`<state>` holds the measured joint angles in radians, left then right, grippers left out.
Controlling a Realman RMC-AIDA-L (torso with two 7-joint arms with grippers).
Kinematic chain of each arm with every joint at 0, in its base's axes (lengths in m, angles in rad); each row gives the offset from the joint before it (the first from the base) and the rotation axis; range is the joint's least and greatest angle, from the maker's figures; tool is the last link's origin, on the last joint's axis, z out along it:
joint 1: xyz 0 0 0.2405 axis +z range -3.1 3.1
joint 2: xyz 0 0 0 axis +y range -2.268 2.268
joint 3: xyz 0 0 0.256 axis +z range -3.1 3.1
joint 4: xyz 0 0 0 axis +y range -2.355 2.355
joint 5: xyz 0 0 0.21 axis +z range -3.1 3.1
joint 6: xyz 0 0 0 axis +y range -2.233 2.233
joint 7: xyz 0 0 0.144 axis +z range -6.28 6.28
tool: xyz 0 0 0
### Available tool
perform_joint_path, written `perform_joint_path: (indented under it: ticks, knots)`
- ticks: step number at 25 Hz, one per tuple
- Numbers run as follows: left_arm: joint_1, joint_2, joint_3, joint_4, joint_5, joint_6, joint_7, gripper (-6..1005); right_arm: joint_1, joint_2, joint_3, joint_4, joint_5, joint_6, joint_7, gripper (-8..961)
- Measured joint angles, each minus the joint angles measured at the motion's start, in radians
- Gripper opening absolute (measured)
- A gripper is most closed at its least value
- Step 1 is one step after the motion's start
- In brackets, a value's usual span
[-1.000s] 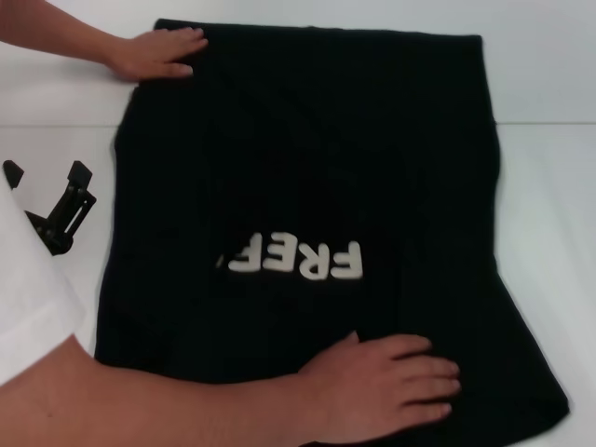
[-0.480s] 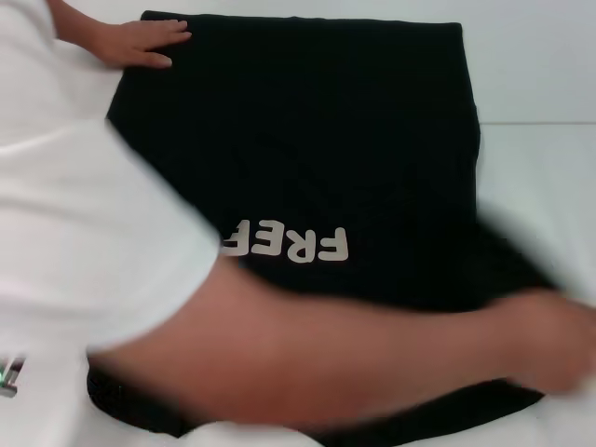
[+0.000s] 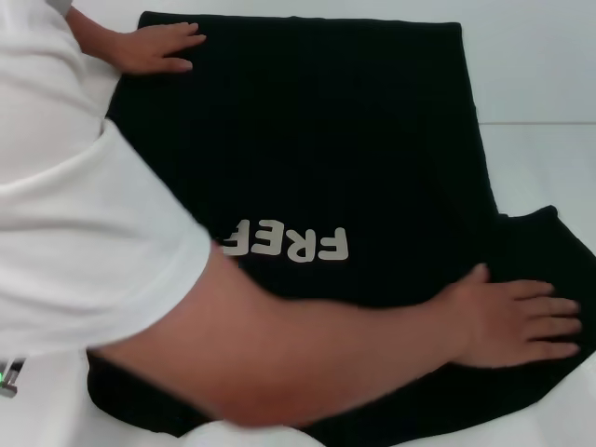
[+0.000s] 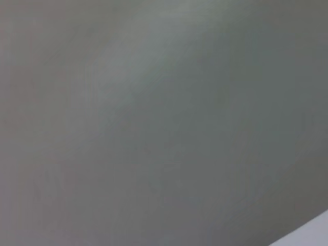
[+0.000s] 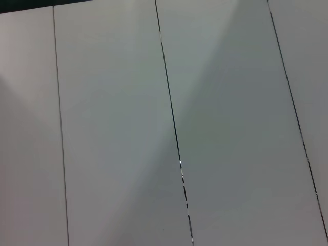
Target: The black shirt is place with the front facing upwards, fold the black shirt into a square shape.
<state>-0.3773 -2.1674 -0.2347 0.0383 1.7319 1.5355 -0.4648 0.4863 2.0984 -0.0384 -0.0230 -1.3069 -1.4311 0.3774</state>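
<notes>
The black shirt lies spread flat on the white table, white "FREE" lettering facing up and reading upside down from the head view. Its right sleeve sticks out at the near right. A person in a white T-shirt leans over it. One of the person's hands presses the far left corner and the other hand rests flat by the right sleeve. Neither of my grippers shows in any view; the person's body covers the left side.
A small metallic piece with a green light peeks out at the near left edge. The left wrist view holds only a blank grey surface. White panels with thin seams fill the right wrist view.
The person has leaned in across the shirt, and the near hand has moved from the middle of the near edge to the right sleeve. My left gripper, seen earlier at the left, is now covered.
</notes>
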Motion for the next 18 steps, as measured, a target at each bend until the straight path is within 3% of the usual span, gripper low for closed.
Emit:
perform_joint_path:
  ticks: [18]
  knots:
    - [0.000,0.000,0.000,-0.001,0.000,0.000,-0.004,938,0.000,0.000,-0.009,0.000,0.000,0.000,0.000,895]
